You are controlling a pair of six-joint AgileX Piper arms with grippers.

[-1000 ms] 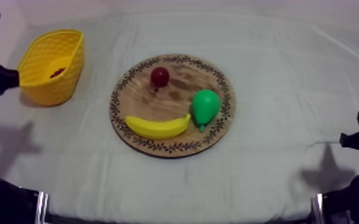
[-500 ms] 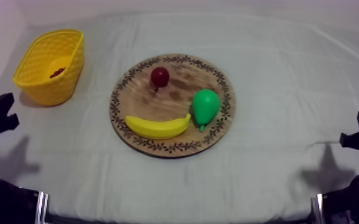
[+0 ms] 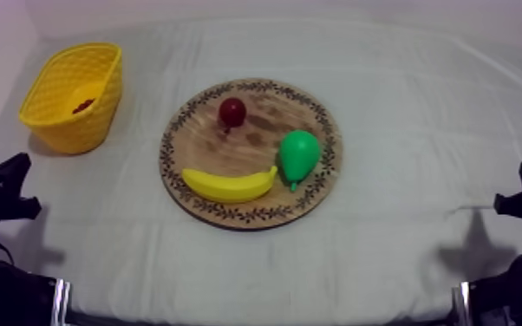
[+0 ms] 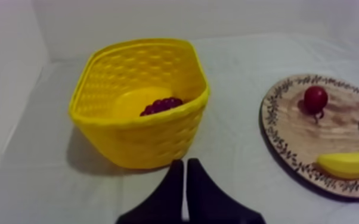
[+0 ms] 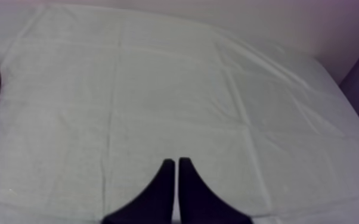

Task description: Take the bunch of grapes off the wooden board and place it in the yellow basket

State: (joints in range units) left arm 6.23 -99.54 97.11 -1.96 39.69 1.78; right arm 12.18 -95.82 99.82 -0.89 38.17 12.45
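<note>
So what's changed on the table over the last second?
The left gripper drew back from the yellow basket toward its rest position, shut on nothing. The bunch of grapes stayed in the basket; the wooden board and the right gripper did not move.

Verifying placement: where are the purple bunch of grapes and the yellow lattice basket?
purple bunch of grapes [image 4: 161, 106], left wrist view, visible top of the bunch.
yellow lattice basket [image 4: 139, 143], left wrist view, near outer wall.

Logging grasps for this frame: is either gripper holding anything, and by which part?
Nothing is held. The left gripper and right gripper each have jaws shut together on nothing; the bunch of grapes lies inside the yellow basket.
</note>
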